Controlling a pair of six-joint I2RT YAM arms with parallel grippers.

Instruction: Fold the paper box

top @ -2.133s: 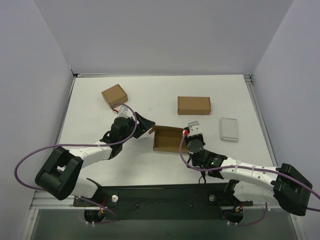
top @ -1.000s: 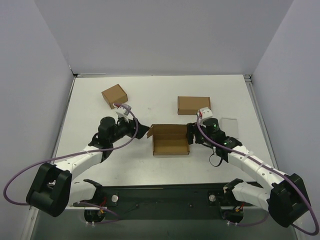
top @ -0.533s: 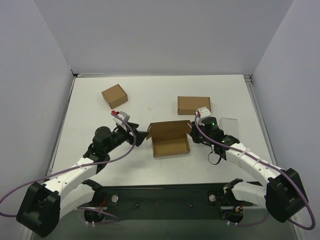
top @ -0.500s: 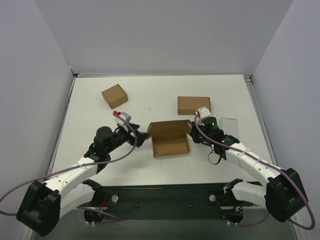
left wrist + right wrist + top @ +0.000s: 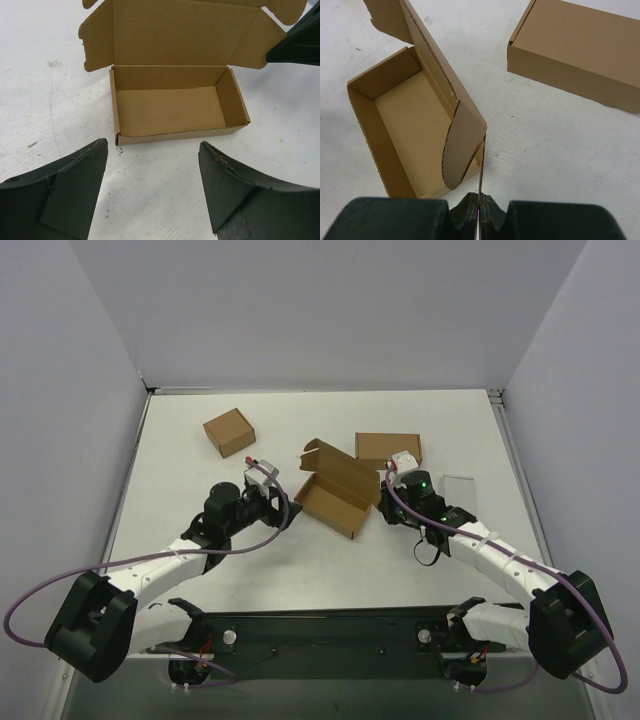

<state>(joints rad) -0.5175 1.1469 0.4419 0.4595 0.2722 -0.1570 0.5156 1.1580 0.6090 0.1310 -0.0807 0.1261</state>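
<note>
top external view: the white tabletop (image 5: pixel 300 420) fills the middle of the frame. the left arm (image 5: pixel 170 560) reaches in from the lower left and the right arm (image 5: pixel 490 550) from the lower right. the paper box (image 5: pixel 335 502) sits at the centre between them, turned at a slant, with its tray open and its lid panel standing up on the upper side. a closed brown box (image 5: pixel 388 448) lies just above and to the right of it, a small square carton (image 5: pixel 229 432) is in the upper left, and a pale grey case (image 5: pixel 462 481) is at the right, partly hidden by the right arm. the right jaws are pinched tight on a thin cardboard edge at the right end of the paper box (image 5: pixel 410 125). the left jaws are spread wide and hold nothing; in the left wrist view the paper box (image 5: pixel 170 107) lies just beyond them, not touching.
</note>
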